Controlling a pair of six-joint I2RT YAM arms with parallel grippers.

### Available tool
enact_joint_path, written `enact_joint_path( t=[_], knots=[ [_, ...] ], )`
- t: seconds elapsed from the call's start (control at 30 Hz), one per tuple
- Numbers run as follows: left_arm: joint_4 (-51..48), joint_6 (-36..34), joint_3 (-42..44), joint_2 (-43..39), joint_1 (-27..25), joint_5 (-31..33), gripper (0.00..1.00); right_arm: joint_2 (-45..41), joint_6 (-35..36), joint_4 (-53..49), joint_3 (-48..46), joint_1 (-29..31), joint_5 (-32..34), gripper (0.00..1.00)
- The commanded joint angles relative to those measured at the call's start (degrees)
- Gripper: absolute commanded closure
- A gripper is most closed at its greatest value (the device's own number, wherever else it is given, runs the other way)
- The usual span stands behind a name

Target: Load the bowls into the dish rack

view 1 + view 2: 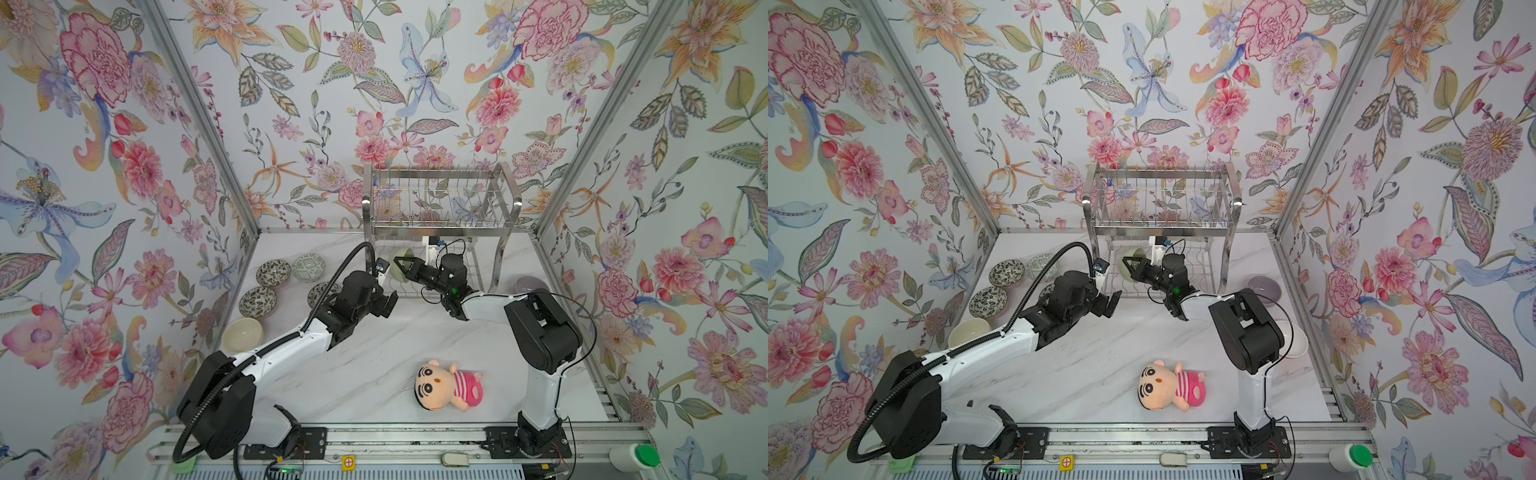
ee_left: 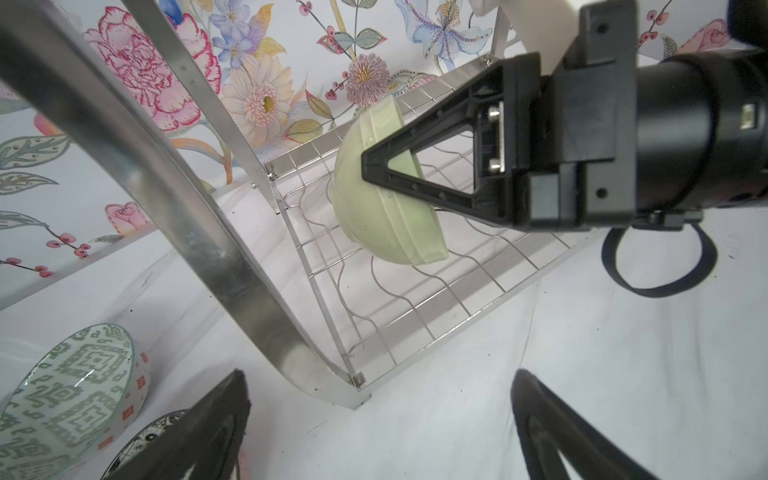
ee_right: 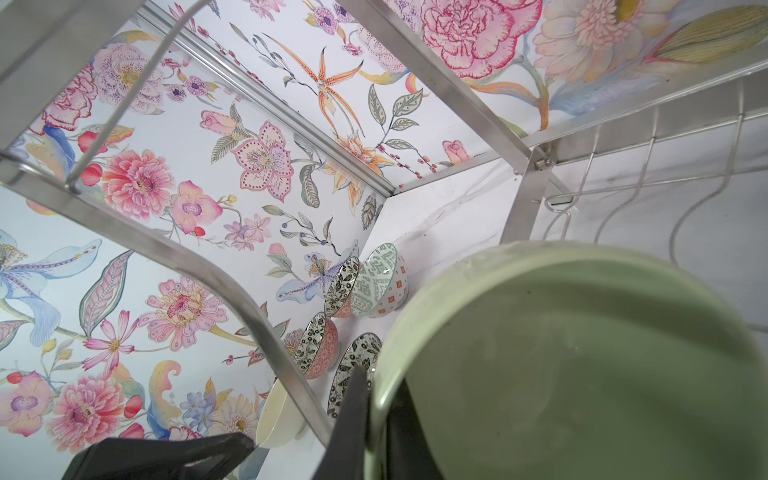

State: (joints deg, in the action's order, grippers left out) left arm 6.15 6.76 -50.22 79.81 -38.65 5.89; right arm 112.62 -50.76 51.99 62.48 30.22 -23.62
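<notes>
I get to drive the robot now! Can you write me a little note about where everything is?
Left gripper: jaws open, holding nothing, near the dish rack.
Right gripper: jaws shut on the rim of the pale green bowl, which is on edge over the rack's lower tier.
On the table: four patterned bowls and cream bowl at left, lavender bowl at right.
Done: no bowl released yet.
Left: seat this one, load the others.

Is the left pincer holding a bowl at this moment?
No, the left pincer stands open and empty, while the right pincer grips the pale green bowl by its rim.
</notes>
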Motion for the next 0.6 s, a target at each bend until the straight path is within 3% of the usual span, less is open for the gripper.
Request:
enact_joint_path(
  t=[0.0,0.57],
  knots=[
    [4.47,-3.4,3.38,-1.22,-0.58,1.94,0.01,1.72,-1.42,6.54,4.04,-0.54,-0.29,1.0],
    [5.46,-5.8,4.25,-1.95,-0.94,5.1,0.01,13.82,-5.78,12.37,16.66,-0.69,1.27,1.0]
  ],
)
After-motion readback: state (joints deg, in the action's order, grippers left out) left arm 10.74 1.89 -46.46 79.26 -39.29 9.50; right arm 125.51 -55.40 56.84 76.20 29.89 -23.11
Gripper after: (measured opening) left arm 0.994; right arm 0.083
